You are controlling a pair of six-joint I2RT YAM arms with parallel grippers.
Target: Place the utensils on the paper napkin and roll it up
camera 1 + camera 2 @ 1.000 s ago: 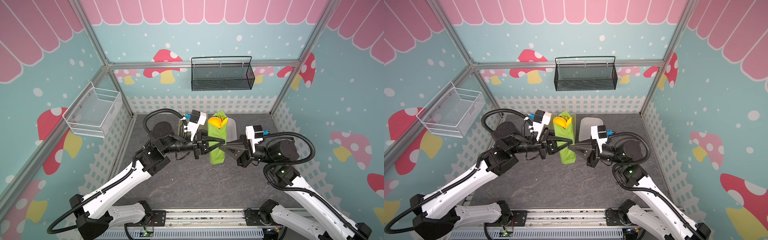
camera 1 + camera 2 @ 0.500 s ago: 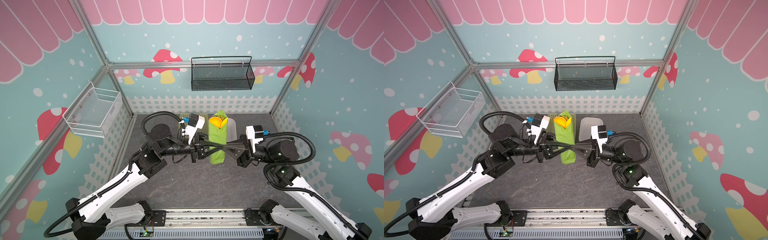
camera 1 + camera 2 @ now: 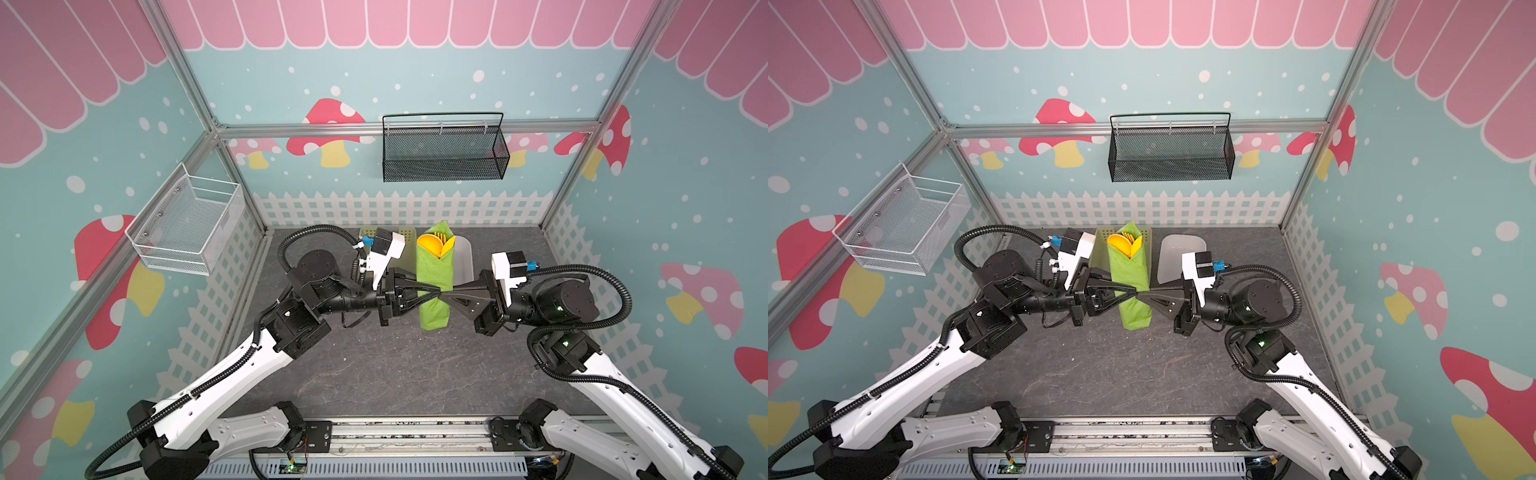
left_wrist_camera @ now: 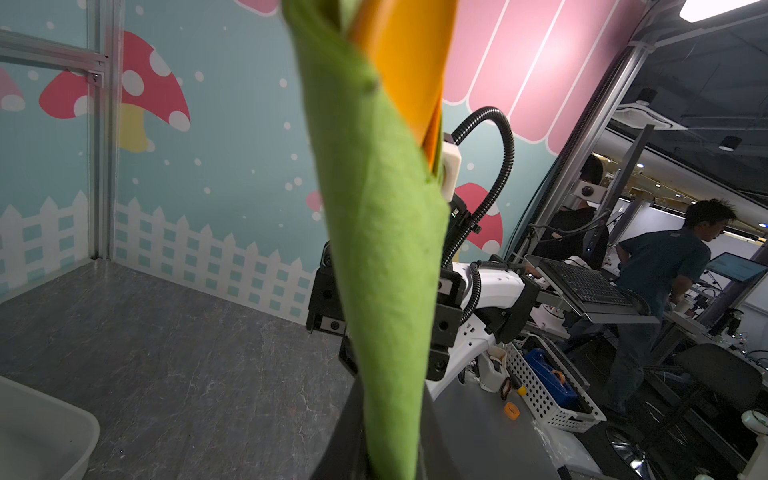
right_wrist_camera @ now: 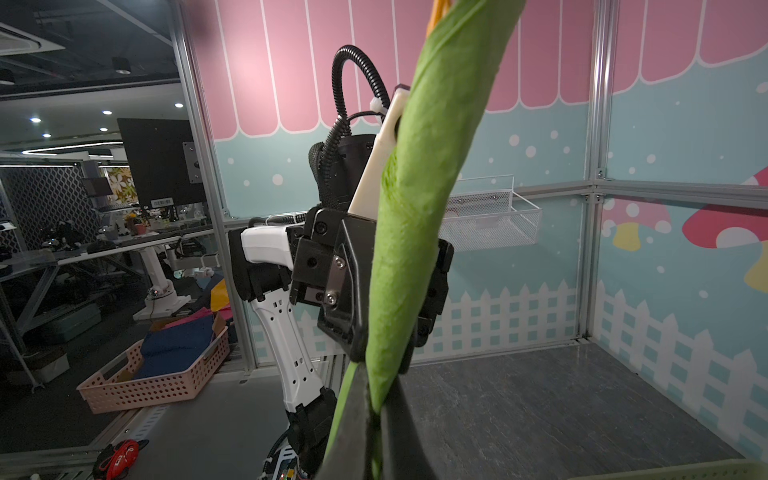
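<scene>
Paper napkin (image 3: pixel 434 270) is rolled into a tight green tube and stands roughly upright over the rear middle of the counter (image 3: pixel 395 365), open end uppermost. Utensils (image 3: pixel 433 245) sit inside the roll. Only their orange ends show at the top opening: a round spoon bowl and fork tines. The knife cannot be picked out.

Left tool (image 3: pixel 435 292) reaches in from the left and right tool (image 3: pixel 446 296) from the right. In both top views their tips meet almost nose to nose on the roll, a little below its middle.

Right wrist view: the right tool's fingers (image 5: pixel 349 428) are pressed together, pinching the side of the roll. Left wrist view: the left tool's fingers (image 4: pixel 345 436) lie close against either side of the roll, still closing on it.

The roll's top rises well above both tools and its lower end hangs below them. That end is well clear of the counter.

Behind the roll, near the back fence, white dish (image 3: pixel 1173 253) lies to the right and a pale perforated basket (image 3: pixel 1102 245) to the left, both on the counter.
</scene>
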